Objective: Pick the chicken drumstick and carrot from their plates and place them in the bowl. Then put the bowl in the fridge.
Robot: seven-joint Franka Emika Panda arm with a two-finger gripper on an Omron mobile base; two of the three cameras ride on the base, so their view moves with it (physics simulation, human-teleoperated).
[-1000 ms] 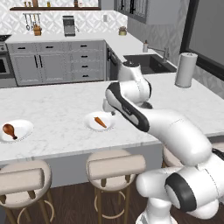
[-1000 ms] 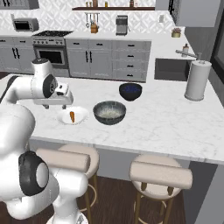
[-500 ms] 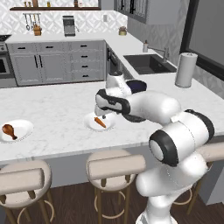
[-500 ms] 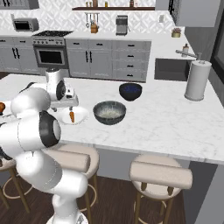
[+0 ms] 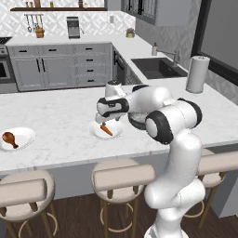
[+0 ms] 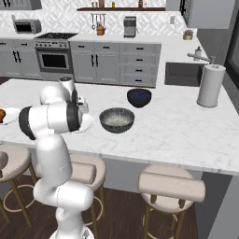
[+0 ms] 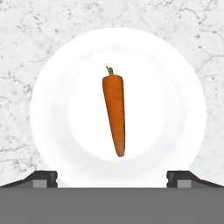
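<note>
The two-finger gripper, jaws spread wide and empty, hovers above the slim orange carrot lying at the centre of its round white plate, tip toward 6 o'clock, so picking the carrot is in hand; next, descend and close.

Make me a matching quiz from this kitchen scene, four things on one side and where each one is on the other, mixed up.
Things:
1. carrot
2. drumstick
3. grey bowl
4. paper towel roll

Places:
A. beside the sink
B. on the plate under the open end effector
C. on the far left plate
D. in front of the dark blue bowl

Pairs: 1-B, 2-C, 3-D, 4-A
</note>
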